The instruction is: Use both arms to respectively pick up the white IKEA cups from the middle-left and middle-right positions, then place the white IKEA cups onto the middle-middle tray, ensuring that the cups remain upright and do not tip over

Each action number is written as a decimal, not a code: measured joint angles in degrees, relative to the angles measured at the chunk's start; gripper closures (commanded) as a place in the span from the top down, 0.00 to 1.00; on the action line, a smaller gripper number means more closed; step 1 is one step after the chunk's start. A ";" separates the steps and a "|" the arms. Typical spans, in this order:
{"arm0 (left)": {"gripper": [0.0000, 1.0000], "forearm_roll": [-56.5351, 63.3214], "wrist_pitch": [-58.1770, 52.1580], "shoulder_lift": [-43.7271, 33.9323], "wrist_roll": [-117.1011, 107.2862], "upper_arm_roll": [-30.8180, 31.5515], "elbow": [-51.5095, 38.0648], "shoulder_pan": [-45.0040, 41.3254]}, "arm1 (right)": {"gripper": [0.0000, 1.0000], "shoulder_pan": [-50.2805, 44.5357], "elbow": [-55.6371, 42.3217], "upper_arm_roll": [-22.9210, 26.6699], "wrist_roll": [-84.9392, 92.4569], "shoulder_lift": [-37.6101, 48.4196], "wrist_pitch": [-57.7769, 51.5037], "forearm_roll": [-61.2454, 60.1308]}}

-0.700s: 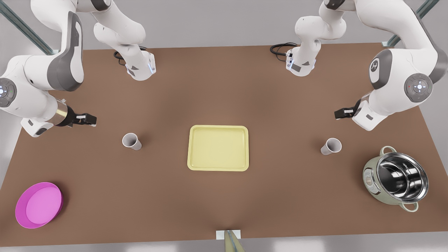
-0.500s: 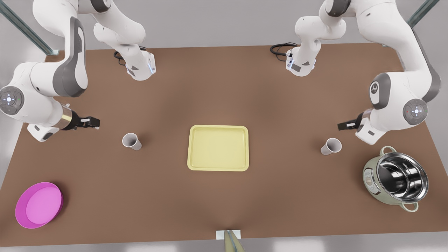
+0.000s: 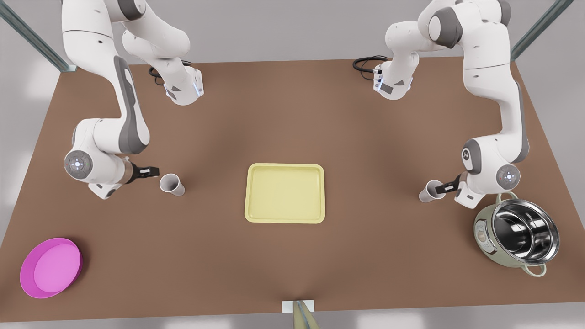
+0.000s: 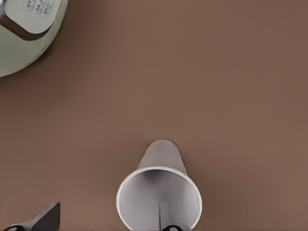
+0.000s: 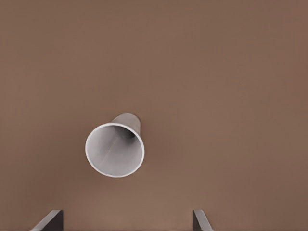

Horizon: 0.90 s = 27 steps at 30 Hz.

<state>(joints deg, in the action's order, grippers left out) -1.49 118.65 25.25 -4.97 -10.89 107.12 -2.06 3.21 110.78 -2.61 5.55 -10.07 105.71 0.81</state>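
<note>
Two white cups stand upright on the brown table. One cup is at the front view's left of the pale yellow tray. My right gripper hovers open just beside it, and this cup sits ahead of the gripper, apart from both fingertips. The other cup is at the front view's right, with my left gripper at its rim. There the gripper is open, and one fingertip sits over the mouth of the cup.
A large steel pot stands close in front of the left arm at the front view's right; its side shows as the pot in the left wrist view. A magenta-pink dish lies at the near left corner. Both arm bases and cables are at the far edge.
Both arms have come down and swung inward, each bringing its gripper from well behind its cup to right beside it. The cups and tray have not moved.
</note>
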 measured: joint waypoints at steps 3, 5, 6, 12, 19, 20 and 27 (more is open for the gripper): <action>1.00 0.00 2.48 1.13 0.33 0.00 2.05 0.06 | 1.00 0.17 4.39 0.06 0.35 0.81 4.97 -0.40; 0.86 0.00 3.55 1.71 0.50 0.04 2.48 -0.06 | 1.00 0.35 7.76 0.12 0.55 0.80 8.73 -0.78; 0.71 0.00 3.94 1.80 0.56 0.06 2.62 -0.11 | 1.00 0.52 8.69 0.17 0.64 0.48 10.43 -0.92; 0.21 -2.06 5.01 1.64 0.11 0.26 2.76 -0.23 | 1.00 0.66 8.86 0.30 1.07 -3.87 17.69 -2.69; 0.21 -3.79 5.39 -3.21 0.26 0.73 2.43 -3.36 | 1.00 0.92 11.39 0.28 1.40 -4.92 22.86 -3.22; 0.21 -3.85 5.20 -3.12 0.07 1.85 1.62 -4.40 | 1.00 1.13 12.26 0.29 1.44 -4.92 23.78 -3.23; 0.21 -3.84 0.44 2.99 -11.70 26.68 -12.96 -7.93 | 1.00 1.17 17.77 0.24 1.70 -4.89 31.24 -3.18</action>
<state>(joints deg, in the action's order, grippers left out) -5.33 119.08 28.24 -16.67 15.79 94.16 -9.98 4.38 128.55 -2.37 7.25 -14.96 136.96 -2.37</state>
